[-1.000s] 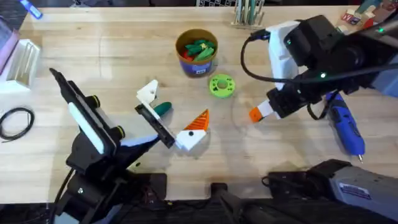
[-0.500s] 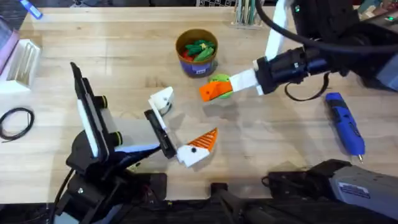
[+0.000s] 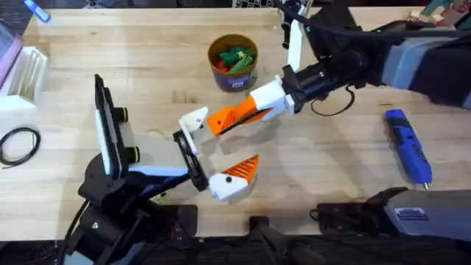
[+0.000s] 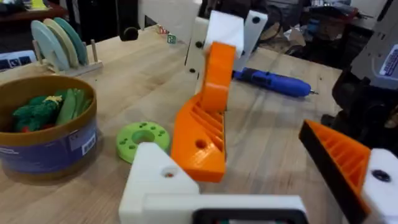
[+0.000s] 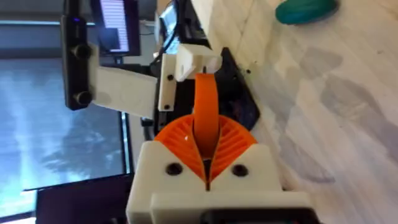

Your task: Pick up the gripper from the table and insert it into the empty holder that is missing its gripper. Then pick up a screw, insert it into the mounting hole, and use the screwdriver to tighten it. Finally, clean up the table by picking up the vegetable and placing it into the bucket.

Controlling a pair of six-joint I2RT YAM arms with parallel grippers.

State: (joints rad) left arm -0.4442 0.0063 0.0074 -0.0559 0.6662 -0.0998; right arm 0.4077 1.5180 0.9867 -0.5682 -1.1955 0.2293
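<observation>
Orange ribbed gripper tilted mid-frame against white holder; blue screwdriver lying right; bucket upright, upper centre.

My right gripper pinches the gripper, matt orange plastic with a ribbed face. Touching it, the holder is smooth white plastic. Beneath both, the table is pale grained wood.

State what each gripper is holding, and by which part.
The right gripper pinches the orange gripper by one end, pads on its two flat sides. The left gripper holds nothing.
</observation>
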